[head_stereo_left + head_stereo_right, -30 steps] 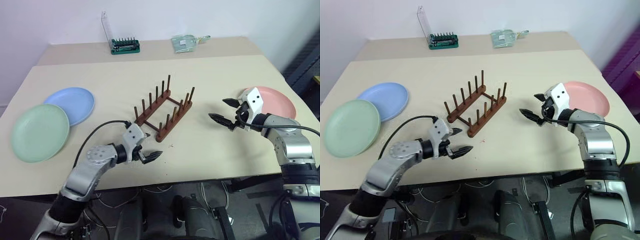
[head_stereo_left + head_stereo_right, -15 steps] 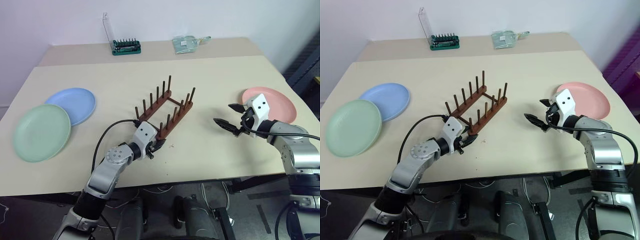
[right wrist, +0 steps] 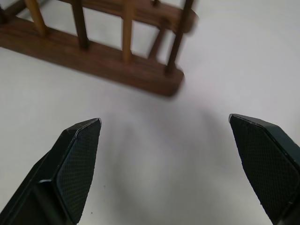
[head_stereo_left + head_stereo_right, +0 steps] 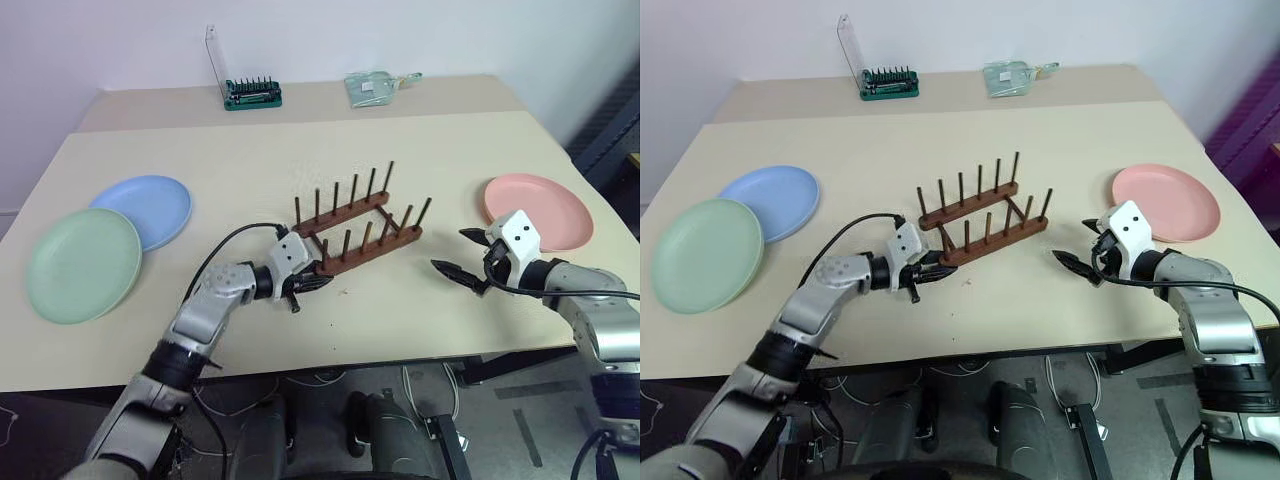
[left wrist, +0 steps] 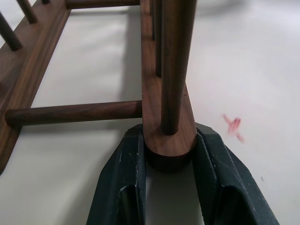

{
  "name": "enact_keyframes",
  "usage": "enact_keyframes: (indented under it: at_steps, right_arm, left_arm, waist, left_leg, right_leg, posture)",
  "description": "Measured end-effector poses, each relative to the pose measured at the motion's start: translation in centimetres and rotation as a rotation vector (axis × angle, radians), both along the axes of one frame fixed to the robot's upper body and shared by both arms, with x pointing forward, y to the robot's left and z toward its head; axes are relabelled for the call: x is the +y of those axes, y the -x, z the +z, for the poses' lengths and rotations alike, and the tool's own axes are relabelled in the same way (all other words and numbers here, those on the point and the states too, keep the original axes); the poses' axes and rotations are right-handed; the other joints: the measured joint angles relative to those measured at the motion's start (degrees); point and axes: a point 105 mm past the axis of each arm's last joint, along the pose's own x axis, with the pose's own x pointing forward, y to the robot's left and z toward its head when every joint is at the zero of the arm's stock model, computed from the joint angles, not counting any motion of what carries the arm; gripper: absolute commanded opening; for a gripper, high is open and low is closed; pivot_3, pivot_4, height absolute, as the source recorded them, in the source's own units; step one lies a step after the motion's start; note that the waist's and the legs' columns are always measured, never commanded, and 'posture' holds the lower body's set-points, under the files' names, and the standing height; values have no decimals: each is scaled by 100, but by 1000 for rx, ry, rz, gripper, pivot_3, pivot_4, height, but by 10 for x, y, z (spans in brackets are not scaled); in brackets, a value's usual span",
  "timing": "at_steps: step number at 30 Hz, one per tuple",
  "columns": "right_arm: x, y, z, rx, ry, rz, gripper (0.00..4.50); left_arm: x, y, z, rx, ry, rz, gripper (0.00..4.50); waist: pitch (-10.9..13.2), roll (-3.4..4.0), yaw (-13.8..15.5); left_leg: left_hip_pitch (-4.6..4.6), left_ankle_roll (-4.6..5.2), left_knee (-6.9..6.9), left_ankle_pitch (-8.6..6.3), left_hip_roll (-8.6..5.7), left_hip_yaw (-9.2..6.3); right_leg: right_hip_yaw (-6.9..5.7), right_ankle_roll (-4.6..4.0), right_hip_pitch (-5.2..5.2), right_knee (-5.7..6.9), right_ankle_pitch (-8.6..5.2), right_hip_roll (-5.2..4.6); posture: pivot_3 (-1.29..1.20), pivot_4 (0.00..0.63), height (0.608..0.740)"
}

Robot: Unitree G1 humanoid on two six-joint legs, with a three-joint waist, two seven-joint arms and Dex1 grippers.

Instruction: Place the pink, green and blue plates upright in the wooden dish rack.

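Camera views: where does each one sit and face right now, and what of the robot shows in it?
Left eye, right eye: on the head, looking down over the table; both arms show; both share the blue plate, green plate and pink plate.
Left wrist: along the left gripper, shut on the wooden dish rack rail end.
Right wrist: along the open right gripper, facing the rack's other end; shared with the left wrist view.

A robotics lab test bench: a plain beige table [image 4: 420,150] stands against a bare white wall [image 4: 120,40], with cables [image 4: 330,378] trailing on the floor beneath it. Well beyond the left gripper [image 4: 928,273], a green screwdriver-bit holder [image 4: 251,93] and a small packet [image 4: 370,86] sit at the table's far edge.
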Motion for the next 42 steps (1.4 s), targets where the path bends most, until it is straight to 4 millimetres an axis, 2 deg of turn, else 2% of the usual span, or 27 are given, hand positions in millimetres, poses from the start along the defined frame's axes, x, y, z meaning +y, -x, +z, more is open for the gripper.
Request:
enact_keyframes:
  at_steps: [4,5,10,11,13,14,16,18,21,22,26,31,36,39,42]
  right_arm:
    - [-4,5,-4,2,7,-30,4500]
    - [-5,6,-6,7,7,-36,4500]
    - [-6,11,-5,4,6,-51,4500]
    - [-6,11,-5,2,5,-50,4500]
    - [-4,12,-4,2,4,-41,3936]
    - [-2,13,-5,11,-2,-28,3654]
    - [1,15,-8,39,-7,-7,2721]
    - [7,15,-11,59,-9,13,1573]
    - [17,12,-17,76,-1,37,30]
    - [19,10,-20,80,9,39,0]
    - [31,-1,-40,111,57,47,0]
    - [35,-24,-39,47,109,19,0]
    - [41,-49,-40,-4,126,-32,0]
    - [46,-60,-40,-28,141,-45,0]
    - [47,-69,-39,-47,149,-65,0]
  left_arm:
    - [-1,-15,2,10,-17,-52,765]
    - [-1,-17,3,19,-16,-64,1818]
    - [3,-20,-2,30,-35,-88,4280]
    - [5,-21,-2,20,-43,-80,4452]
    - [13,-24,-2,9,-64,-51,4500]
    - [20,-23,-1,6,-77,-34,4278]
    - [38,-17,-1,11,-99,-6,3546]
    - [51,-6,-2,37,-97,11,2497]
    - [58,12,-3,79,-92,10,932]
    - [55,17,-3,83,-93,1,531]
    - [22,28,-7,50,-96,-26,531]
    - [2,23,-10,-10,-109,22,531]
    - [-8,-3,-10,-73,-116,152,531]
    - [-2,-24,-8,-120,-121,258,531]
    - [6,-35,-6,-155,-128,319,531]
  waist:
    - [1,-1,-21]
    - [1,-2,-25]
    - [1,-2,-29]
    - [1,-2,-26]
    - [1,-2,-34]
    - [1,-2,-53]
    - [0,-3,-100]
    - [-1,-2,-168]
    - [-2,-1,-171]
    - [-2,-1,-161]
    - [-2,-2,-6]
    - [-6,-6,-13]
    - [-12,-12,-21]
    - [-17,-15,-44]
    - [-19,-15,-91]
  left_leg:
    - [-5,1,-3,-1,0,2]
    - [-5,1,-3,-1,1,3]
    - [-5,1,-2,-1,3,1]
    - [-5,1,-2,-1,3,1]
    - [-3,1,-1,-1,4,1]
    - [-1,1,-3,-1,6,3]
    - [11,1,-12,-1,11,5]
    - [17,1,-18,-1,18,4]
    - [17,1,-18,-1,19,4]
    - [17,1,-18,-1,18,4]
    - [11,1,-4,-1,9,1]
    - [24,1,-1,-1,7,-1]
    - [43,1,2,-1,7,-10]
    - [61,1,0,-1,10,-10]
    - [67,1,-4,-1,13,-7]
  right_leg:
    - [1,3,-7,-1,1,1]
    - [0,3,-8,-1,1,2]
    - [1,9,-7,1,5,3]
    - [1,8,-7,1,5,3]
    - [1,3,-7,1,2,3]
    - [2,3,-7,1,2,5]
    - [4,4,-3,3,2,7]
    - [4,3,-2,6,2,9]
    - [4,1,-3,7,0,9]
    - [5,0,-2,7,-1,6]
    - [6,-2,8,1,-2,-4]
    - [5,0,26,-2,-1,-6]
    - [0,1,53,-3,-1,-4]
    - [0,0,63,-1,-1,1]
    - [0,0,67,-1,-1,2]
  posture:
    - [0,150,730]
    - [0,150,730]
    - [0,150,730]
    - [0,150,730]
    - [0,150,730]
    - [0,150,730]
    - [0,150,730]
    - [0,150,730]
    - [0,150,730]
    - [0,150,730]
    - [0,150,730]
    - [0,150,730]
    - [0,150,730]
    - [0,150,730]
    - [0,150,730]
